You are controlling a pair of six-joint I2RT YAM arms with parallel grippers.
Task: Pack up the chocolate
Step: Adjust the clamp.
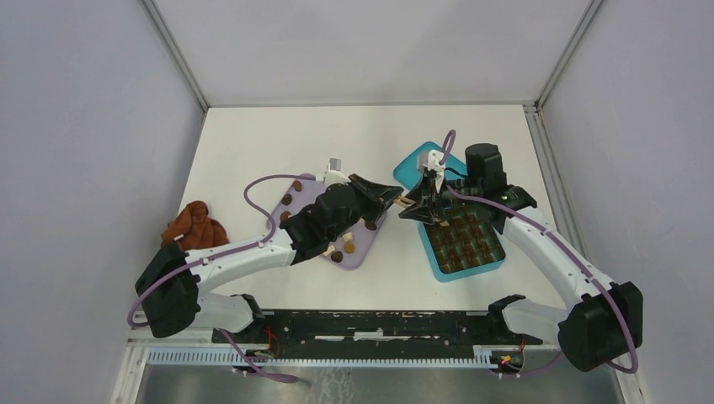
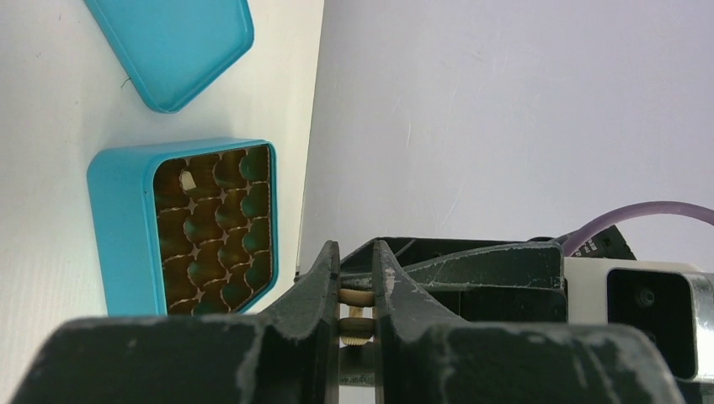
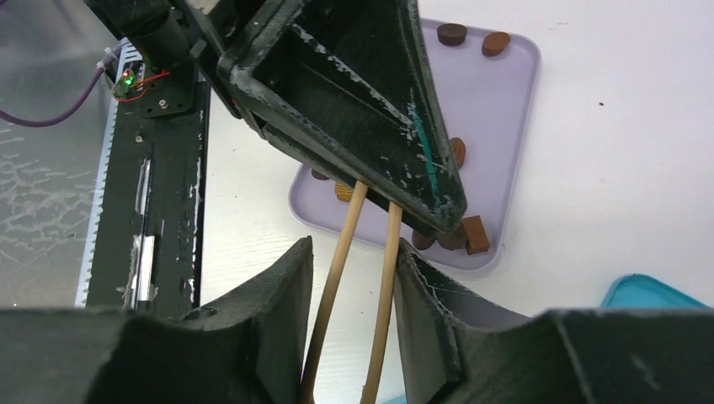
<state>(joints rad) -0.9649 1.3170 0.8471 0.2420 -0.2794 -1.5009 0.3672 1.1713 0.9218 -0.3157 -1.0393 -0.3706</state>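
Observation:
Small brown and cream chocolates [image 1: 348, 248] lie on a lilac tray [image 1: 307, 189]; some show in the right wrist view [image 3: 476, 234]. The open teal box [image 1: 438, 261] holds brown paper cups; one cream piece [image 2: 189, 180] lies in a corner cup. My left gripper [image 1: 394, 199] is shut on the tips of wooden tongs [image 2: 357, 297]. My right gripper [image 1: 414, 208] meets it between tray and box. Both tong arms [image 3: 347, 227] run between the right gripper's [image 3: 354, 252] fingers, which are still closing on them.
The teal lid [image 1: 410, 168] lies behind the box, also in the left wrist view [image 2: 177, 42]. A rust-brown cloth lump [image 1: 195, 225] sits at the left by the wall. Grey walls close the table on three sides.

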